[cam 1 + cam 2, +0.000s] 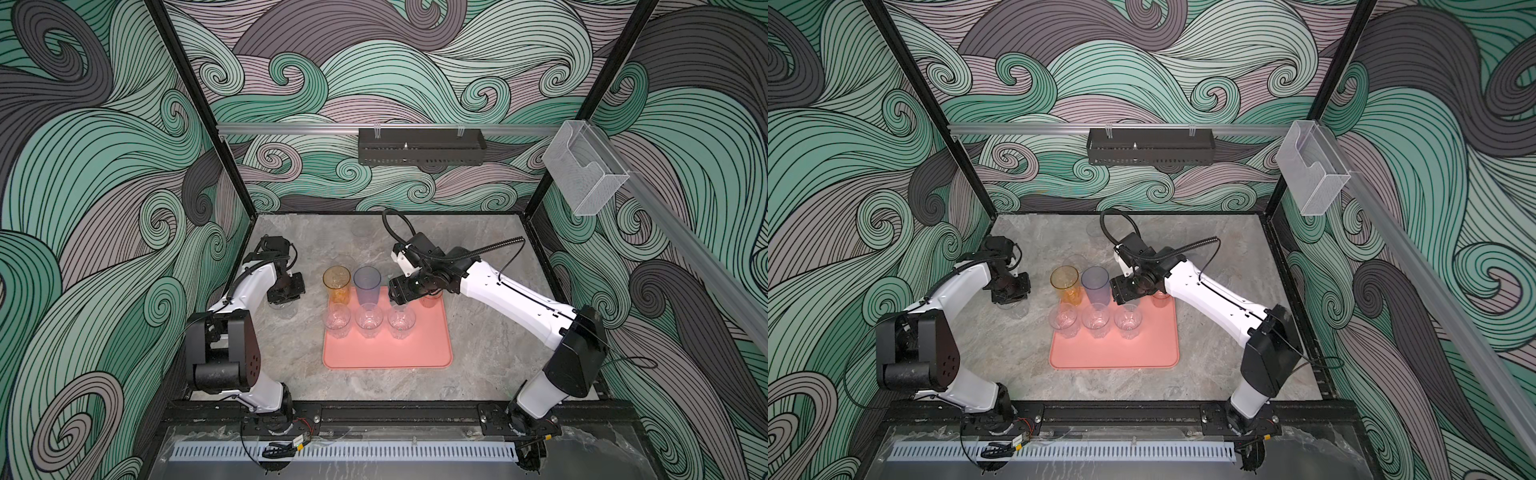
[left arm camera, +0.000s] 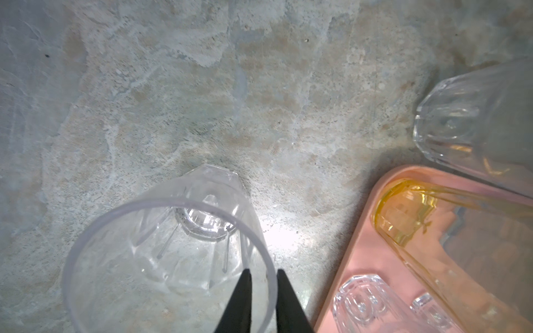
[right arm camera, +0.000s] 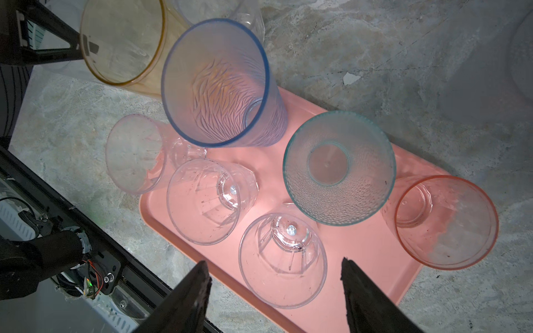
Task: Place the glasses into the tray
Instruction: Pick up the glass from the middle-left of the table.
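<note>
In both top views the tray [image 1: 415,353] lies mid-table between the arms. The amber tumbler [image 1: 336,280] and the blue-violet tumbler [image 1: 367,283] stand upright along its far edge, with a row of three short clear glasses [image 1: 369,320] just in front of them. The left gripper [image 1: 285,300] hangs over a lone clear glass [image 1: 286,311] standing on the table [image 1: 291,361] beside the tray's left edge. The right gripper [image 1: 395,300] hovers over the tray's far right part. In the left wrist view two black fingers [image 2: 240,299] stand close together astride the lone clear glass's rim, one inside and one outside; whether they press the wall I cannot tell. In the right wrist view the right gripper's fingers are spread wide and grip nothing, above one clear glass of the row. The teal tumbler [image 3: 339,167] and the reddish glass [image 3: 445,222] stand upright on the tray beyond it.
</note>
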